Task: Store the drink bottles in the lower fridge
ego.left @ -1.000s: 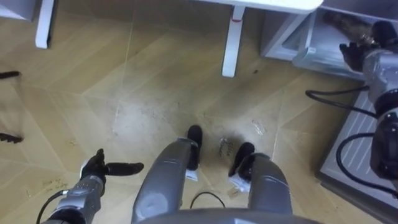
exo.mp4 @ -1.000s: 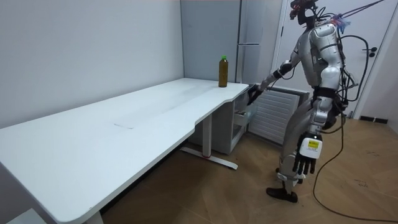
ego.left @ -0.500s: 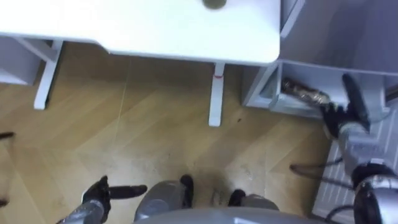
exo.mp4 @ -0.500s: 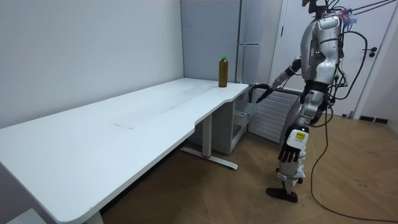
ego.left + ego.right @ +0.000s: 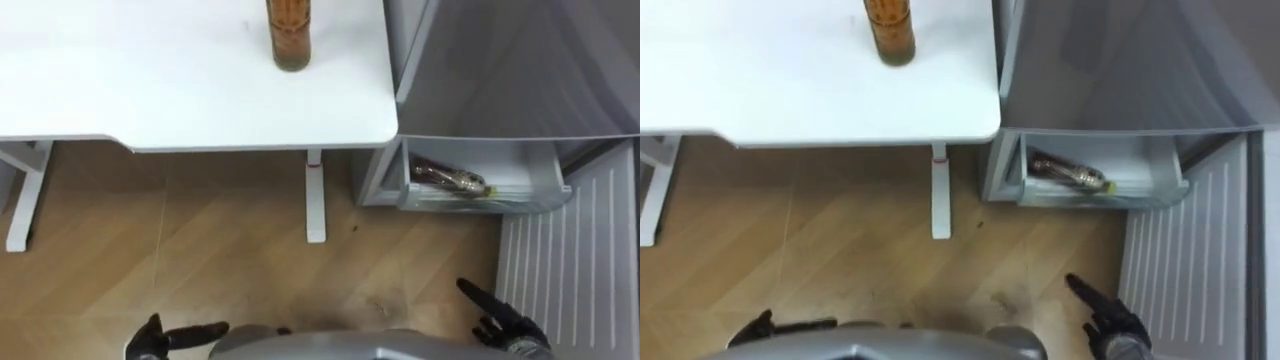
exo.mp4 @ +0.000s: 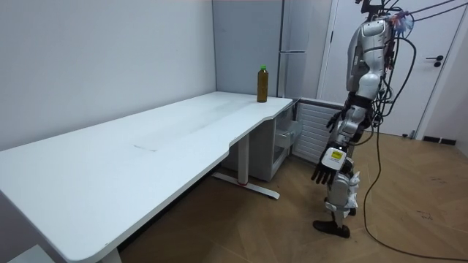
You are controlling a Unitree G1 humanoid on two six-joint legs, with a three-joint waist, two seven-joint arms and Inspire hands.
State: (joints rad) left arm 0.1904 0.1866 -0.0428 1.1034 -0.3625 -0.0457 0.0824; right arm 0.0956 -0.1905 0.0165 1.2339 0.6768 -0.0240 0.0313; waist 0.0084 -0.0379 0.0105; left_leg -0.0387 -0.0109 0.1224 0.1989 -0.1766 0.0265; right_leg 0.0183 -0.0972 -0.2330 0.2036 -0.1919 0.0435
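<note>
Room: wood floor (image 5: 200, 250) in a herringbone pattern; a white table (image 5: 150, 90) runs along a pale wall, and a grey fridge (image 5: 520, 70) stands at its far end.
Left fingers: straight and spread, thumb apart, nothing in them.
Left hand (image 5: 165, 340): low at the bottom edge of the eye view, over bare floor, cut off at the wrist.
Right fingers: stretched out and relaxed, nothing in them.
Right hand (image 5: 500, 322): low at the bottom right, over the floor just beside a ribbed panel (image 5: 575, 260); well apart from the drawer.
Robot: upright at the table's far end, facing the table corner and the fridge, both arms down.
Standing bottle (image 5: 288, 35): amber drink, upright on the table near its fridge-side edge; green cap seen in the room view; top cut off in the eye views.
Lying bottle (image 5: 448, 180): brown, on its side inside the drawer, lengthwise along it, with a yellowish end toward the robot's right.
Drawer (image 5: 480, 203): low in the fridge, pulled out, open at the top.
Table leg (image 5: 316, 195): white, between the table edge and the floor, near the drawer.
Print: the bottles' labels are too small to read.
Hidden: the drawer's back, under the fridge body; the ribbed panel's far edge runs out of frame.
</note>
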